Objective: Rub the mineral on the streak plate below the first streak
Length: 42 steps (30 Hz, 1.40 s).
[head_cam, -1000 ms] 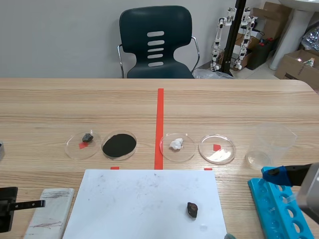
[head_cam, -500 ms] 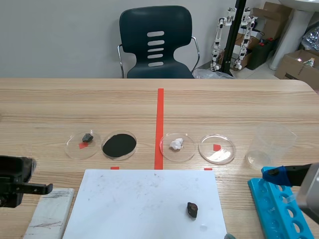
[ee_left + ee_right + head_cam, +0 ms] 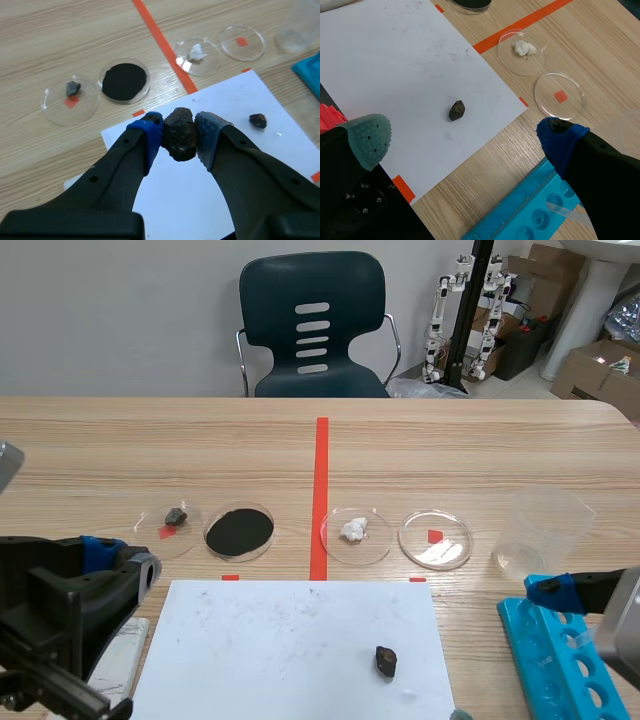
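Note:
My left gripper (image 3: pixel 179 134) is shut on a dark brown mineral (image 3: pixel 180 133), held in the air over the near left part of the white paper (image 3: pixel 210 165). In the scene view the left gripper (image 3: pixel 125 562) stands raised at the left and covers most of the white streak plate (image 3: pixel 120 648); only a sliver of the plate shows and its streaks are hidden. A second, smaller dark mineral (image 3: pixel 386 661) lies on the paper (image 3: pixel 290 640), also in the right wrist view (image 3: pixel 456 110). My right gripper (image 3: pixel 465 140) hangs open above the paper's right edge with nothing in it.
Beyond the paper stand four petri dishes: one with a grey rock (image 3: pixel 176 516), one with black powder (image 3: pixel 239 531), one with a white lump (image 3: pixel 354 531), one bare (image 3: pixel 435 539). A clear beaker (image 3: pixel 540 530) and a blue tube rack (image 3: pixel 555 660) are at the right.
The left arm has risen from low at the streak plate and come up large into the scene view, now covering most of the plate. The right arm has kept still.

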Motion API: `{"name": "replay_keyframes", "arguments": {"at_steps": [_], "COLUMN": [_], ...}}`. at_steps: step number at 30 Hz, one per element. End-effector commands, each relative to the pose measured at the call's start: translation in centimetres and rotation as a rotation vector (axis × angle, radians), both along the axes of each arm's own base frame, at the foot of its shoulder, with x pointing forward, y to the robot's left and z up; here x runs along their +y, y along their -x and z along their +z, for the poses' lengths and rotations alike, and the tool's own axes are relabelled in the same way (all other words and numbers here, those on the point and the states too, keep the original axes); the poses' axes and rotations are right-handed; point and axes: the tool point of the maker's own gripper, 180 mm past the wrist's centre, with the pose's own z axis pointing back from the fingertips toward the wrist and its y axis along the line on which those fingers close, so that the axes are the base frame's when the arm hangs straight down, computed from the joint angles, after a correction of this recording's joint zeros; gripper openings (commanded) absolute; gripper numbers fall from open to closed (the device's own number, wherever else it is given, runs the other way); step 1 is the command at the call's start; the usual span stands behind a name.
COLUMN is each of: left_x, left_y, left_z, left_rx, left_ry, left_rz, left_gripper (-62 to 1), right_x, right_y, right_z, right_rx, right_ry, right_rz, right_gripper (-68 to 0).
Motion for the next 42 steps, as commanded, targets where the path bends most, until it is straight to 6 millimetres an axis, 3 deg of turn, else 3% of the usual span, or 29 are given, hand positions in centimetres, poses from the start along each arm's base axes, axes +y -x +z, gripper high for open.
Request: {"name": "replay_keyframes", "arguments": {"at_steps": [1, 42], "left_x": [-0.36, -0.69], "left_y": [-0.01, 0.21], "left_z": [1.0, 1.34], "left_rx": [-0.031, -0.042], "left_ry": [0.026, 0.04], "left_rz": [-0.002, -0.017], "left_gripper": [-48.3, -48.3], "right_x": [0.38, 0.38], "right_y": [-0.56, -0.56], "right_z": [1.05, 1.05], "right_rx": [-0.035, -0.035], "right_ry": [-0.024, -0.024], "right_rz": [0.001, 0.001], "right_gripper": [-6.7, -6.7]}}
